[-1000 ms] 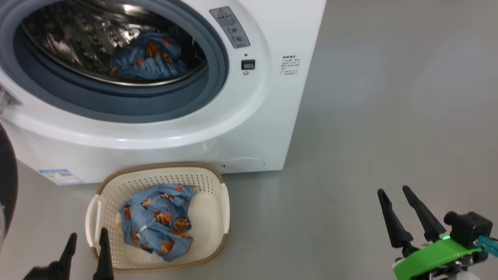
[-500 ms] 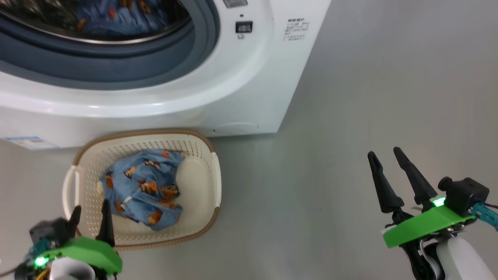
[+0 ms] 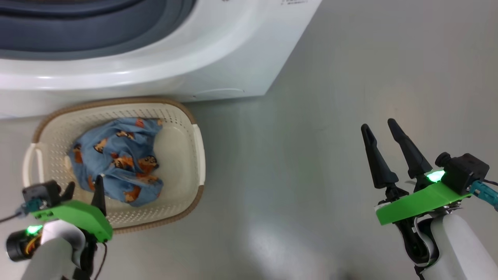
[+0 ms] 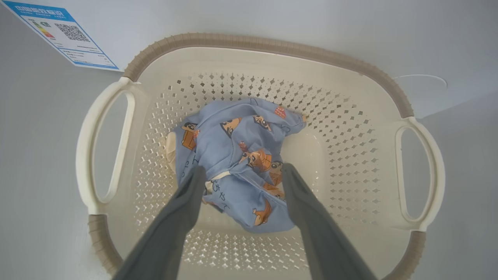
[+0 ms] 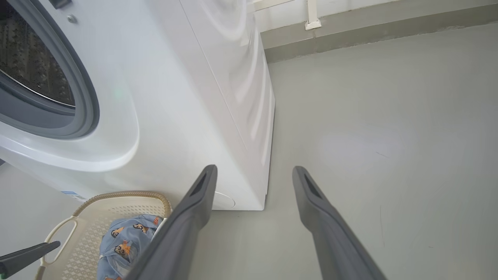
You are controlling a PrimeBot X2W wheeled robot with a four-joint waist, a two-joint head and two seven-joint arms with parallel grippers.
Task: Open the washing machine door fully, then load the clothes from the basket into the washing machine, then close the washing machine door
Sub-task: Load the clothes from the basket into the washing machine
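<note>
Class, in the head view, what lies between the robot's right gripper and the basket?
Bare grey floor stretches between the right gripper and the basket, with nothing standing on it. The head view shows this plainly.

The basket (image 3: 116, 102) of blue clothes (image 3: 116, 159) at left, below the washing machine (image 3: 155, 66); left gripper (image 3: 85, 182) over its near rim; right gripper (image 3: 378, 124) lower right, fingers spread.

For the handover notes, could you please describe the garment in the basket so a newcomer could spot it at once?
Find the big white washing machine; on the grey floor in front of it stands a cream perforated basket with a brown rim. The garment is the crumpled cloth inside, light blue with small orange-brown cartoon figures against the plain cream plastic.
</note>
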